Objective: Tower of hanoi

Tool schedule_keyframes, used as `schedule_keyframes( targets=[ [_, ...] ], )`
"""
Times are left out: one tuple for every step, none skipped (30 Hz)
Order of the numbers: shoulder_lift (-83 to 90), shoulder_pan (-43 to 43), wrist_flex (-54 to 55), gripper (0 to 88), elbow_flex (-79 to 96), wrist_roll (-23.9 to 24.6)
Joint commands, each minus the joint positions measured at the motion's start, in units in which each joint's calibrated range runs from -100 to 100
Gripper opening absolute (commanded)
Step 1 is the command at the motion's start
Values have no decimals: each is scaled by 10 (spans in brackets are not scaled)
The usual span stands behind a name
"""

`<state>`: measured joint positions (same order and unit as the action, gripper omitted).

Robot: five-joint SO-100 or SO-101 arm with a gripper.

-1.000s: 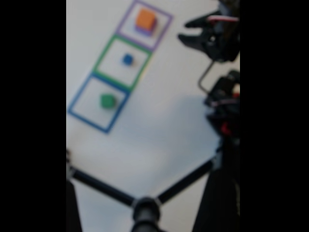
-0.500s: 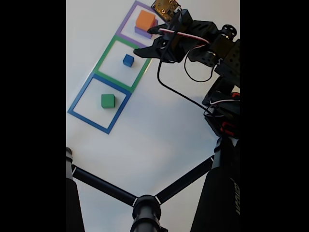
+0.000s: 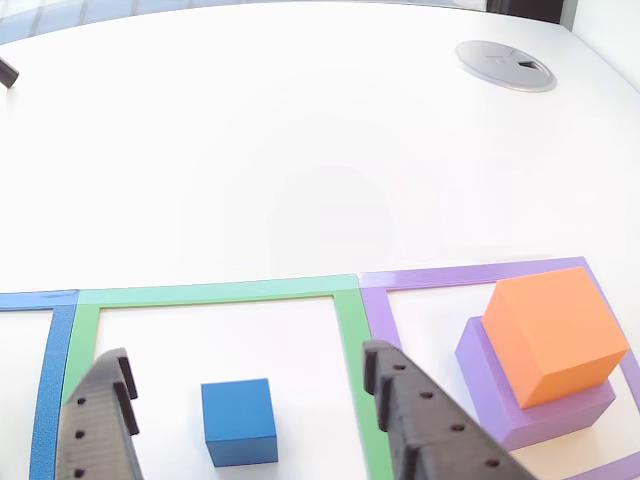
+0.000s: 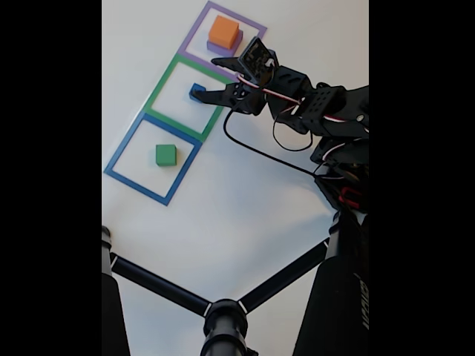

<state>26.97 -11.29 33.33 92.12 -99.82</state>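
Observation:
A small blue cube [image 3: 238, 422] [image 4: 197, 90] sits inside the green taped square [image 3: 215, 291] [image 4: 160, 87]. My gripper [image 3: 245, 360] [image 4: 210, 79] is open, one finger on each side of the blue cube and not touching it. In the purple square [image 3: 470, 272] [image 4: 191, 32] an orange cube [image 3: 555, 335] [image 4: 223, 31] rests on a flatter purple block [image 3: 545, 418] [image 4: 216, 48]. A green cube [image 4: 165, 154] lies in the blue square [image 4: 125, 145], away from the gripper.
A grey round grommet [image 3: 505, 65] is set in the white table at the far right in the other view. In the fixed view, black tripod legs [image 4: 159, 288] cross the bottom and the arm's base [image 4: 345, 174] with a looping black cable [image 4: 260, 148] stands at the right.
The arm has swung out from the right edge, past the purple square, and come down over the green square. The open jaws now flank the blue cube.

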Motion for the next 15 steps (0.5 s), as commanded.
schedule_keyframes(
  targets=[
    [-84, 16, 127, 261, 4, -2],
    [-108, 18, 151, 261, 4, -2],
    [-134, 19, 177, 261, 3, -2],
    [-157, 21, 198, 261, 2, -2],
    [-183, 23, 221, 261, -2, -2],
    [-206, 25, 242, 261, -6, -2],
    [-232, 26, 262, 263, -12, -2],
    [-253, 26, 275, 263, -18, -2],
    [-275, 27, 288, 264, -24, -2],
    [-292, 27, 297, 264, -31, -2],
    [-314, 27, 307, 264, -41, -2],
    [-332, 26, 315, 264, -51, -2],
    [-352, 25, 323, 264, -63, -2],
    [-370, 23, 330, 263, -74, -2],
    [-390, 21, 339, 263, -86, -2]
  ],
)
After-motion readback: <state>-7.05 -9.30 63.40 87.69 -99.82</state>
